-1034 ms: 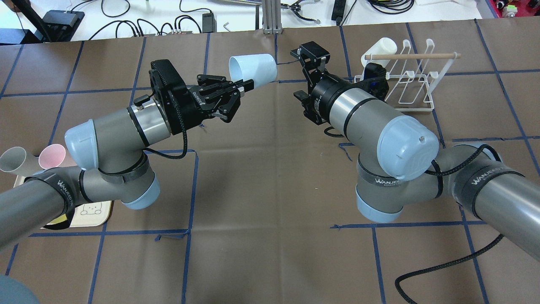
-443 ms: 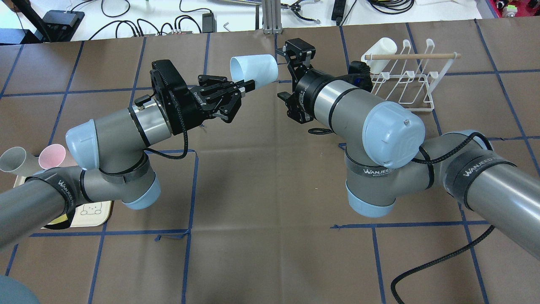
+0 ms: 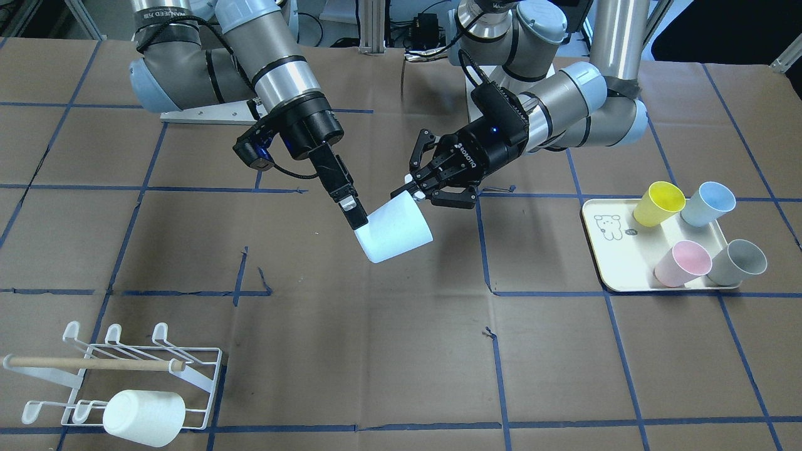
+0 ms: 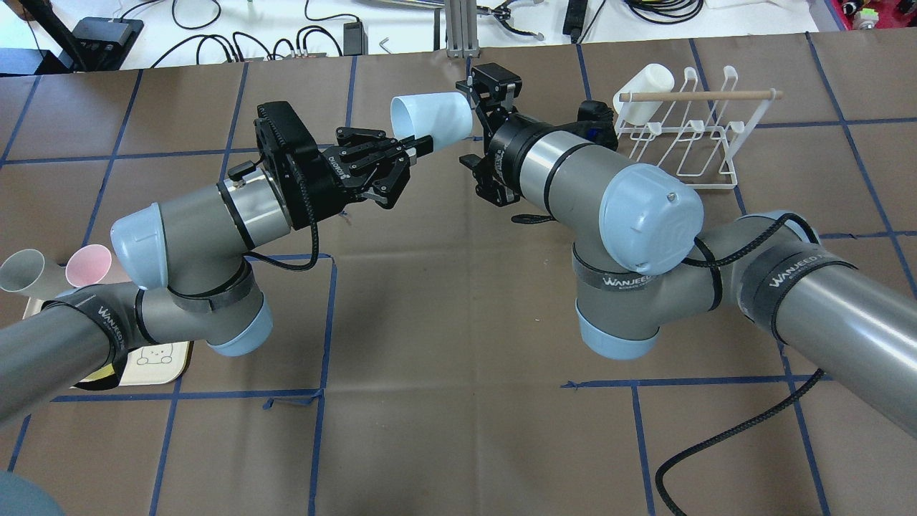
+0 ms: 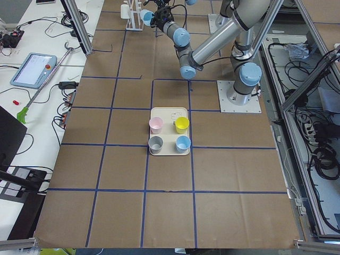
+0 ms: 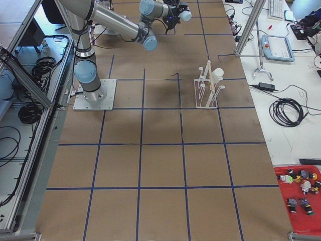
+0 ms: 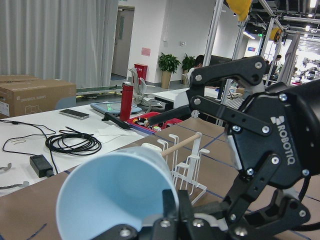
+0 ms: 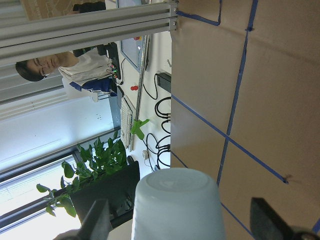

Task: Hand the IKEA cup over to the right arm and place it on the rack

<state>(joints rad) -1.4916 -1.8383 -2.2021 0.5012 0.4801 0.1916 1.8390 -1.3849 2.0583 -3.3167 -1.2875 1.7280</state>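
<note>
- Mid hand-over, by the look of it: light-blue cup [image 3: 396, 232] up in the air over mid-table, well apart from the rack [image 4: 702, 94].
- Pinched at the rim by left claw [image 3: 418, 191], pressed together on the cup wall, w/ one digit inside the mouth per L wrist cam.
- Lying roughly level, long axis along the line btw the two arms. Mouth twd left claw, closed base twd right gripper [image 3: 356, 216].
- Right gripper spread, holding nothing: per R wrist cam, straddling the closed base end w/ narrow fingers [image 8: 270, 222] either side, a gap showing each side, no contact visible.
- Nearer to the free base end, then: right gripper. Coming in at an angle across the cup axis.
- Next, prob.: squeeze across the base end, square to the long axis; release w/ left claw only once that grip is firm.
- Risk: tapered wall, so could squirt out twd the base if pinched too close to the end.
- Beyond that: rack at robot's R, far side of table, w/ one white cup [image 3: 144, 416] on it; cream tray [image 3: 604, 235] w/ 4 spare cups at robot's L.
</note>
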